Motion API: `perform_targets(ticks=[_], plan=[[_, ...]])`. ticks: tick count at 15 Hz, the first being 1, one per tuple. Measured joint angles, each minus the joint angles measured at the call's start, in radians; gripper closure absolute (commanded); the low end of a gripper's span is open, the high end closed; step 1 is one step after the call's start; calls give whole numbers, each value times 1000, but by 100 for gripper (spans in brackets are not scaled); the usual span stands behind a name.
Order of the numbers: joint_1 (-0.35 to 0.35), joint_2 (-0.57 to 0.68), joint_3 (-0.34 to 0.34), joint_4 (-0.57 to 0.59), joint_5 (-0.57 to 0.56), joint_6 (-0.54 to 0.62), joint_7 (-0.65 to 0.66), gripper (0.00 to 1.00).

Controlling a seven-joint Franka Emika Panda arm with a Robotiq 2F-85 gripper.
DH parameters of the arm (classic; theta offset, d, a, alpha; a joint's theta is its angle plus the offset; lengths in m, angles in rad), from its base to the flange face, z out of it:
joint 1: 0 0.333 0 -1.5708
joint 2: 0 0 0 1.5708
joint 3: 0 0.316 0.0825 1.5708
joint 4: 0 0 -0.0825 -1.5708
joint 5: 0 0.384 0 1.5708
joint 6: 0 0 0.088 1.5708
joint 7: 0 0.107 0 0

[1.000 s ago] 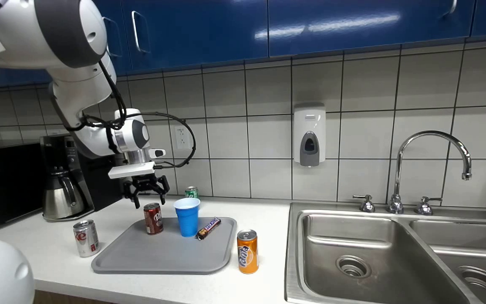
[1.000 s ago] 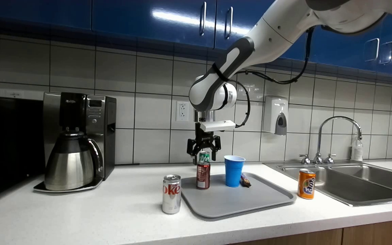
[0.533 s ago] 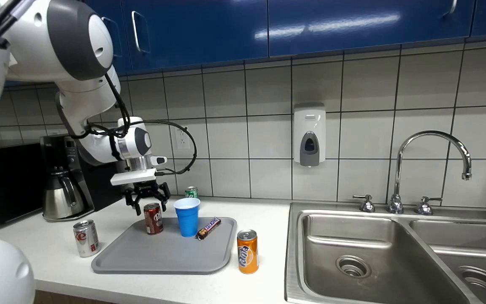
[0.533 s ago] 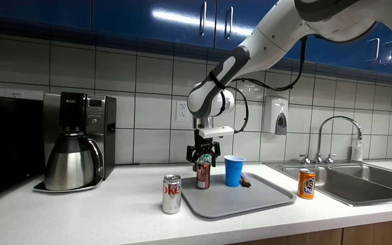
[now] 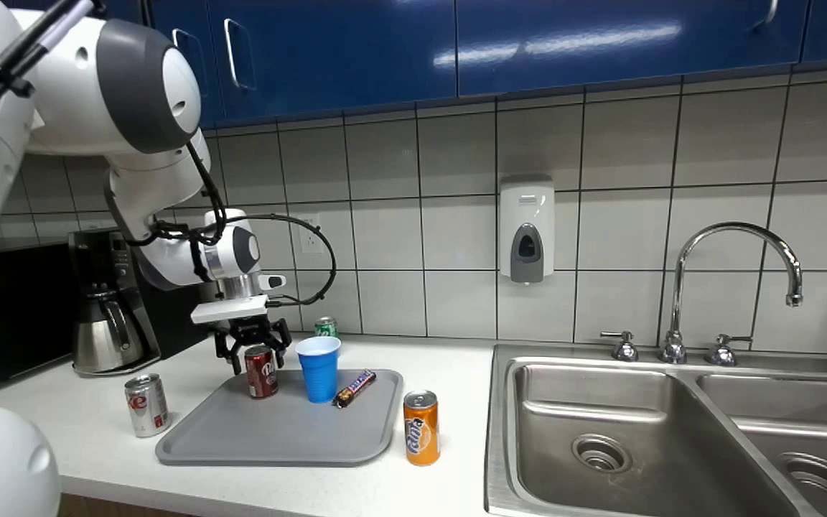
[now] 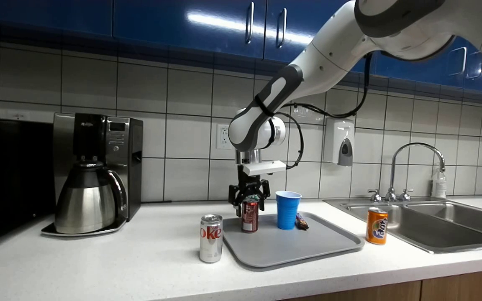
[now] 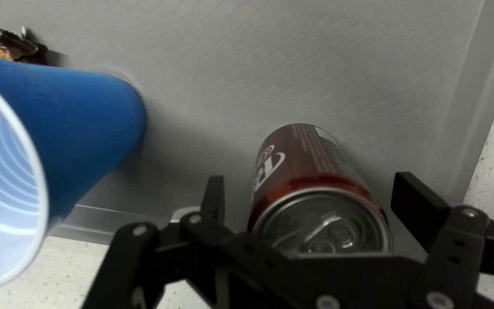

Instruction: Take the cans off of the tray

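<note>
- In both exterior views, the black two-fingered gripper [image 6: 250,208] is pointed down from the white and grey robot arm [image 6: 329,62], and its fingers [image 7: 418,208] are spread well apart.
- The upper part of a small dark red cylindrical metal can [image 7: 305,159] is framed between them; in the wrist view, a gap is left on each side of it.
- The dark red can is stood upright on a flat grey rectangular tray [image 6: 295,253] with rounded corners and a low rim.
- A tapered blue cup [image 5: 320,377], pale inside, is stood upright near that can on the tray.
- A brown-wrapped candy bar [image 5: 354,389] is laid on the tray just beside the cup.
- A small silver cylindrical metal can with red lettering [image 6: 211,244] is stood upright on the white countertop [image 6: 111,271], just beside the tray's edge.
- A small orange cylindrical metal can [image 5: 421,434] is stood upright on the countertop, between the tray and a stainless steel double sink [image 5: 498,431].
- In an exterior view, a green metal can [image 5: 326,327] is seen behind the cup, its lower part hidden.
</note>
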Motion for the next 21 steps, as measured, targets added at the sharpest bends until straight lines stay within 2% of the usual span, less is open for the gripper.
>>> perform_targets(ticks=[4,5,13,21], plan=[[3,2,0,6,0,-3,0,58],[3,2,0,8,0,-3,0,61],[22,-5,14,12,0,-33,-6,61],[109,-41,59,88,-1,-84,-9,61]])
